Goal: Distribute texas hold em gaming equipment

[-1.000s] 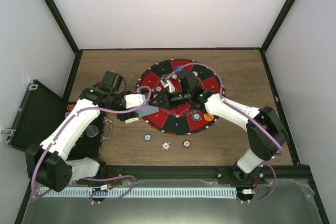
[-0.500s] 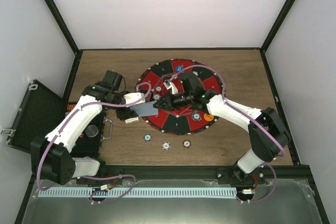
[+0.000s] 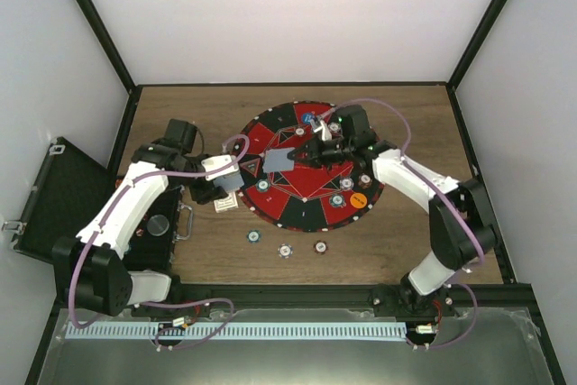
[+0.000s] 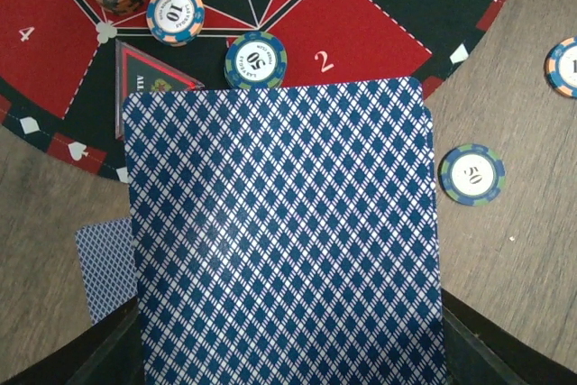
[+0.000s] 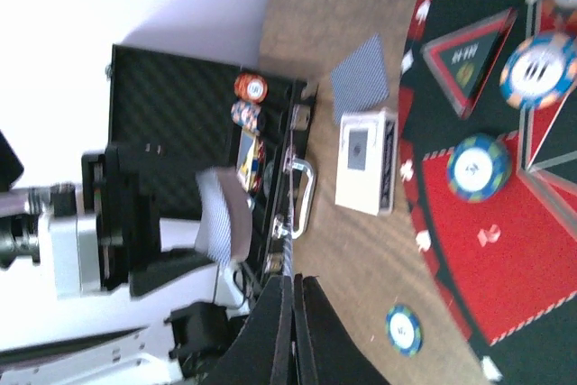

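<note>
Holding, left gripper (image 3: 225, 182): we see its fingers clamped on the deck of cards (image 4: 284, 241), blue diamond backs up, over the left edge of the round red-and-black mat (image 3: 302, 214).
Right gripper (image 3: 297, 158): we find it pressed together on a single card (image 3: 276, 160), over the mat's middle.
Loose chips: three chips (image 3: 285, 251) lie on the wood between the mat and the arm bases.
Markers: orange disc (image 3: 358, 197) near the mat's right rim, blue disc (image 3: 309, 118) at its far side.

Right gripper (image 5: 292, 284) pinched together, seemingly on an edge-on card (image 5: 288, 259); card box (image 5: 365, 161) beside the black case (image 5: 171, 105).
</note>
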